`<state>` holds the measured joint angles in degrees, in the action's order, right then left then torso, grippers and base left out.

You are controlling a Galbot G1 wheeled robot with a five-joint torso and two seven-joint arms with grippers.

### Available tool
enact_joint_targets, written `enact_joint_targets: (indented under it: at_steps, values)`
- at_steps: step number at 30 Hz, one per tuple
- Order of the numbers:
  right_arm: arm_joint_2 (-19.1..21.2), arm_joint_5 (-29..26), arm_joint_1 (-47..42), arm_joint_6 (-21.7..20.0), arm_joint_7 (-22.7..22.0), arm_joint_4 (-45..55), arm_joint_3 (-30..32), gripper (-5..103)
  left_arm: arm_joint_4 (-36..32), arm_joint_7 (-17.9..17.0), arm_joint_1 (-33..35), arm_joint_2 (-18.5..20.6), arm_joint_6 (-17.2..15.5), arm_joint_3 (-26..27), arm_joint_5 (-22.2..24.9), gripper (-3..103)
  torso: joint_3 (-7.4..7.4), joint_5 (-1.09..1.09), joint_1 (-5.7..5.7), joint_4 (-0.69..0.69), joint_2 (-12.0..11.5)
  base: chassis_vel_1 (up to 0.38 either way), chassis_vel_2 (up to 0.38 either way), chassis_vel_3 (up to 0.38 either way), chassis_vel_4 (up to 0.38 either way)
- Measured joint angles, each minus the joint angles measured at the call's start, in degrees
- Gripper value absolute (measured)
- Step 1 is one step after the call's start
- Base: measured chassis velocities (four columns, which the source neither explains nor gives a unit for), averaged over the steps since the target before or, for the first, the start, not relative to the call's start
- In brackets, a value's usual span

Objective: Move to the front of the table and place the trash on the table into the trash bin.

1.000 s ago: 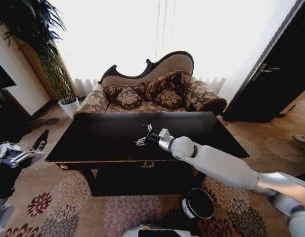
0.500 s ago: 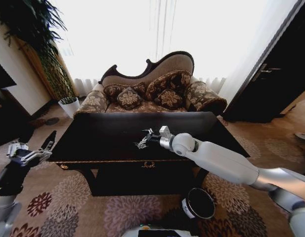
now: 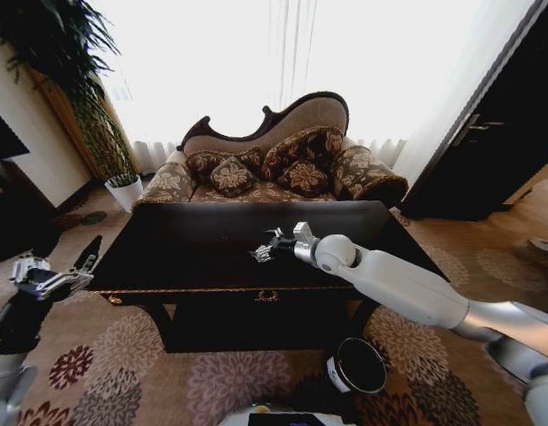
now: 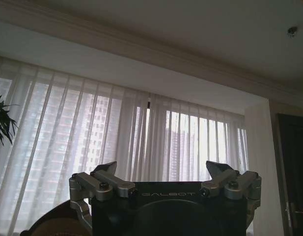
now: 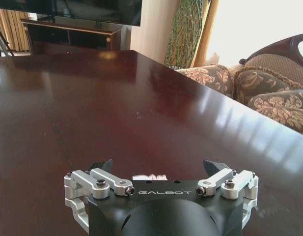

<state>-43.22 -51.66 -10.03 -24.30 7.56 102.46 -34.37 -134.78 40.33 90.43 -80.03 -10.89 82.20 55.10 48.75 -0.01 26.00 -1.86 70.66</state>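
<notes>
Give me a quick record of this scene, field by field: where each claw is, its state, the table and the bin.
right claw: over the table's middle, open, holding nothing
left claw: off the table's left end, raised, open
table: glossy black, in front of the sofa
trash bin: on the carpet below the table's front edge, right of centre
plant pot: white, left of the sofa

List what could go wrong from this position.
The right gripper hangs open low over the glossy table; dropping further could scrape the top. A small white scrap lies just ahead of its fingers, flat and easy to miss. The trash bin sits on the floor under the right arm, so a swing down might knock it.
</notes>
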Motion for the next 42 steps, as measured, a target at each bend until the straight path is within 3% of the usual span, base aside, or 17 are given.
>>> enact_joint_targets:
  at_steps: [12,15,17,19,21,25,27,30,31,36,39,42]
  values:
    - [0.9,1.1,-3.7,1.2,1.3,0.4,2.5,101,-0.3,0.0,0.0,-0.6,0.0,-1.1,-1.0,100,0.0,0.0,0.0,0.0,0.0,0.0,0.0,0.0,0.0]
    - [0.5,1.5,-3.8,1.5,1.7,0.1,2.5,86,-0.4,0.0,0.1,-0.6,0.1,-0.7,-1.0,100,0.0,0.0,0.0,0.0,0.0,0.0,0.0,0.0,0.0]
    - [0.4,1.6,-3.8,1.5,1.8,0.0,2.5,86,-0.4,0.0,0.1,-0.6,0.1,-0.6,-0.9,100,0.0,0.0,0.0,0.01,0.0,0.0,0.0,0.0,0.0]
    - [0.2,1.9,-4.0,1.5,2.1,0.0,2.4,70,-0.4,0.0,0.2,-0.6,0.1,-0.5,-0.9,100,0.0,0.0,0.0,0.0,0.0,0.0,0.0,0.0,0.0]
    - [0.3,1.9,-4.0,1.6,2.2,0.0,2.4,70,-0.4,0.0,0.2,-0.6,0.2,-0.5,-0.9,100,0.0,0.0,0.0,0.0,0.0,0.0,0.0,0.0,0.0]
    - [0.7,2.0,-4.3,1.6,2.7,0.0,2.7,48,-0.5,0.0,0.3,-0.6,0.2,-0.5,-0.9,100,0.0,0.0,0.01,0.0,0.0,0.0,0.0,0.0,0.0]
    - [0.9,2.0,-4.4,1.6,2.9,0.1,2.9,48,-0.6,0.0,0.3,-0.6,0.2,-0.5,-0.9,100,0.0,0.0,0.0,0.01,0.0,0.0,0.0,0.0,0.0]
    - [1.7,2.0,-5.3,1.8,3.1,0.3,3.8,32,-0.7,0.0,0.4,-0.6,0.2,-0.5,-0.8,100,0.0,0.0,0.0,0.0,0.0,0.0,0.0,0.0,0.0]
    - [1.7,2.0,-5.3,1.8,3.1,0.3,3.8,32,-0.7,0.0,0.4,-0.6,0.2,-0.5,-0.8,100,0.0,0.0,0.0,0.0,0.0,0.0,0.0,0.0,0.0]
    - [2.7,2.0,-7.4,2.3,3.5,1.1,5.7,10,-1.3,0.0,0.7,-0.6,0.2,-0.3,-0.5,100,0.0,0.0,0.0,0.0,0.0,0.0,0.0,0.0,0.0]
    - [3.5,2.0,-8.8,3.2,3.9,1.5,6.8,2,-1.6,0.0,1.0,-0.5,0.2,0.0,-0.1,100,0.0,0.0,0.0,0.01,0.0,0.0,0.0,0.0,0.0]
    - [4.2,1.9,-10.2,4.2,4.4,1.9,7.9,1,-1.9,0.0,1.3,-0.4,0.2,0.5,0.3,100,0.0,0.01,0.0,0.0,0.0,0.0,0.0,0.0,0.0]
